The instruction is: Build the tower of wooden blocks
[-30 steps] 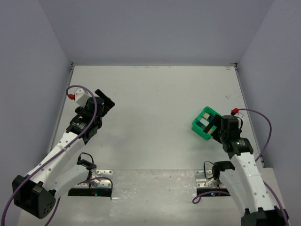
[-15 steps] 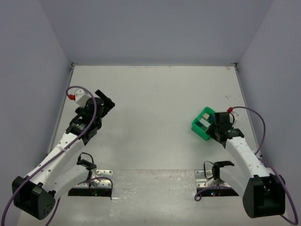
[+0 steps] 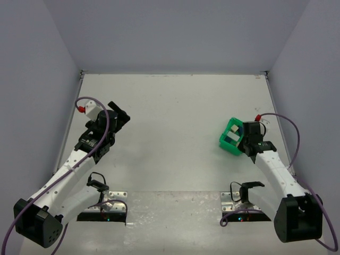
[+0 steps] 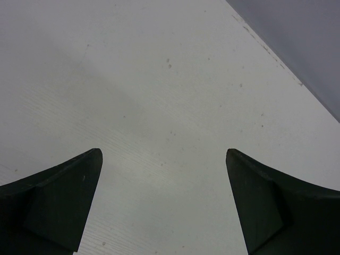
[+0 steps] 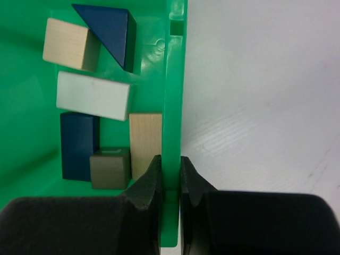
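Observation:
The wood blocks lie loose inside a green bin; no stacked tower is in view. Among them are a blue roof-shaped piece, a beige cube, a pale long block, a blue block, a grey-brown cube and a tan block. My right gripper is shut on the bin's right wall, one finger inside and one outside. From above, the bin sits at the table's right with the right gripper at its right side. My left gripper hangs open over bare table at the far left.
The table's right edge and the side wall run to the right of the bin. Two mounting plates with cables sit at the near edge by the arm bases.
My right gripper has gone from open to shut, clamping the bin's wall, and the bin has turned and shifted slightly. The left arm has not moved.

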You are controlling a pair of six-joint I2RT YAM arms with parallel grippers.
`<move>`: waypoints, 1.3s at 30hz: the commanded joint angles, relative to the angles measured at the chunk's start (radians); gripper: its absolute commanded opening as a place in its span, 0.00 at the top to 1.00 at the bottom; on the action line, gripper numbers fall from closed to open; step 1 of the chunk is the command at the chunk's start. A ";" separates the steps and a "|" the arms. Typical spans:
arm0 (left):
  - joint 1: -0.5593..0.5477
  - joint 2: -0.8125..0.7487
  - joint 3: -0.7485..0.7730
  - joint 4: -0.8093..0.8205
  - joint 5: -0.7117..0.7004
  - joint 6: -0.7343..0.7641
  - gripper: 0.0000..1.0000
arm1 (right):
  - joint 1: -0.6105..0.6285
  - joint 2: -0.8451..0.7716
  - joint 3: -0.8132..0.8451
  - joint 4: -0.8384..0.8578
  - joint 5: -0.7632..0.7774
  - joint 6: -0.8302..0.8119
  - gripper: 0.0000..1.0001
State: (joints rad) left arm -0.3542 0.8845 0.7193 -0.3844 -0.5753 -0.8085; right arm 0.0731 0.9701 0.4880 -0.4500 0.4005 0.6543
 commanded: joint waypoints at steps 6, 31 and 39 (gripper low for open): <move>0.003 -0.012 0.011 0.027 0.012 0.018 0.00 | 0.029 0.063 0.372 0.098 0.008 -0.539 1.00; 0.003 -0.066 0.022 -0.044 -0.053 -0.014 0.00 | 0.418 0.553 0.554 0.306 0.478 -1.713 1.00; 0.001 -0.044 0.026 -0.039 -0.059 -0.014 0.00 | 0.466 0.674 0.531 0.269 0.584 -1.724 1.00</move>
State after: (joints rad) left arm -0.3542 0.8331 0.7193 -0.4458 -0.6132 -0.8169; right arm 0.4986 1.5971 1.0243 -0.2395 0.8436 -1.0166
